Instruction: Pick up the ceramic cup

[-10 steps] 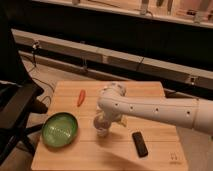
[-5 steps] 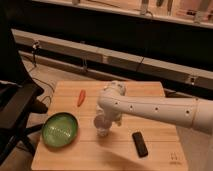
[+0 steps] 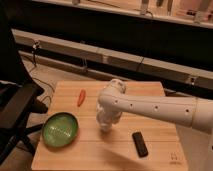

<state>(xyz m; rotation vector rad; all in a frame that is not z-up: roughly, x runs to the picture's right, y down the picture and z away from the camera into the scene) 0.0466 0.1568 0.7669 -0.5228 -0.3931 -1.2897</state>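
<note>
I see my white gripper (image 3: 106,121) above pale wood table (image 3: 100,152), a green plate (image 3: 60,129), an orange-red carrot (image 3: 80,97), and a black remote (image 3: 140,144).

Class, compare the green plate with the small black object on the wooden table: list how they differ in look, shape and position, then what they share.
The green plate is round, wide and bright; the black object is narrow, oblong and dark. The green plate lies at the table's left side, the black object toward the right front, with the gripper lowered between them. Both rest flat on the wooden table, untouched by the arm.
</note>
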